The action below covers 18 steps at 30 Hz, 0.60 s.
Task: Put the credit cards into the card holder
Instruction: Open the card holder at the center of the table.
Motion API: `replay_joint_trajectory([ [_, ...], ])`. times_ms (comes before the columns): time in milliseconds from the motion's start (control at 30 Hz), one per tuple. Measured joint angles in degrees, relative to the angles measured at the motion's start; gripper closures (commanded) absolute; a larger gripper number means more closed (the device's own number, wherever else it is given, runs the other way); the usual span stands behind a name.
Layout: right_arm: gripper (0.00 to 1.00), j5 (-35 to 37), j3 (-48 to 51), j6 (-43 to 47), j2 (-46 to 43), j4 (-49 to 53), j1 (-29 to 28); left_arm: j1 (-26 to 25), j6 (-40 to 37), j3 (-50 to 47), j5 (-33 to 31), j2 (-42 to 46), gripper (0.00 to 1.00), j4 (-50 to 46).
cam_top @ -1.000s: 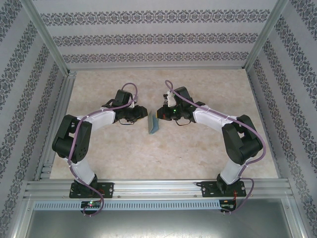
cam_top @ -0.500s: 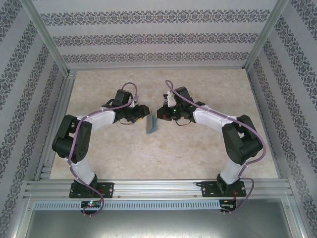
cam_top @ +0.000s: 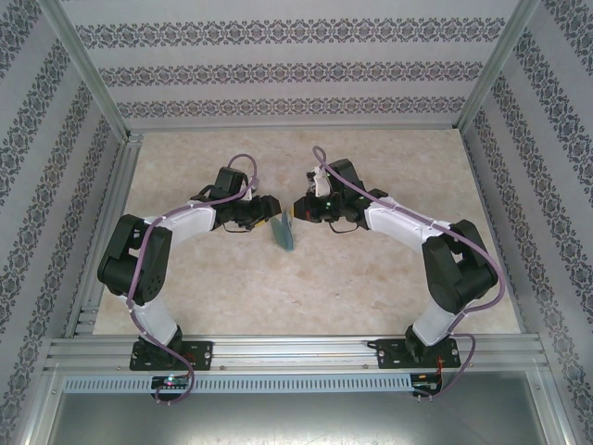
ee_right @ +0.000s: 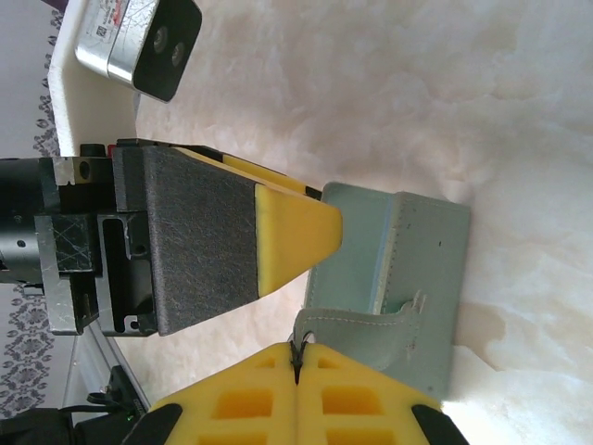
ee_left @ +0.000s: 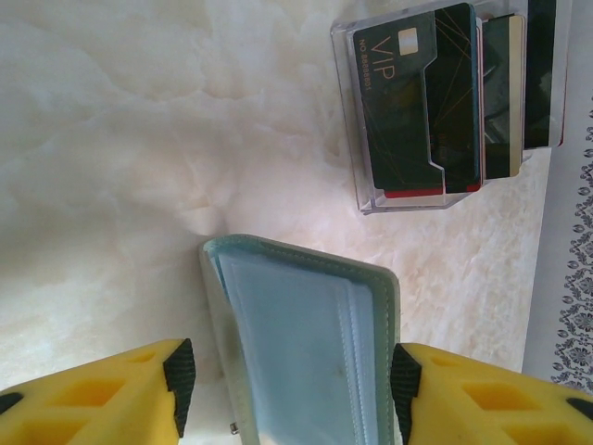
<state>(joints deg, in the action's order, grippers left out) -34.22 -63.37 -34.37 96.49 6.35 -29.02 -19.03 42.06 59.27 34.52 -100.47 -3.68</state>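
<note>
Wallet (cam_top: 284,232) at frame centre, pinched by its strap (ee_right: 371,320) in clamped right gripper (ee_right: 296,357), with left gripper (ee_left: 293,375) parted loosely astride it and cards (ee_left: 426,102) in stand (ee_left: 366,199) at upper right of left wrist view; risk of sagging or twisting on that thin grip, spoiling insertion.

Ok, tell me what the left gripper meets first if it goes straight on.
The card holder, which stands between the left gripper's open fingers; past it, probably just bare table, though depth is unclear.
</note>
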Motion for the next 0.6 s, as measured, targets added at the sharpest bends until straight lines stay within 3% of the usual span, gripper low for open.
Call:
replay_joint_trajectory([
  [300, 0.96, 0.0, 0.02, -0.02, 0.0, 0.0, 0.0, 0.0, 0.0, 0.02, 0.0, -0.26, 0.56, 0.02],
  [600, 0.95, 0.02, 0.04, -0.02, 0.0, -0.02, 0.07, 0.0, 0.24, 0.0, 0.46, -1.6, 0.75, 0.15],
])
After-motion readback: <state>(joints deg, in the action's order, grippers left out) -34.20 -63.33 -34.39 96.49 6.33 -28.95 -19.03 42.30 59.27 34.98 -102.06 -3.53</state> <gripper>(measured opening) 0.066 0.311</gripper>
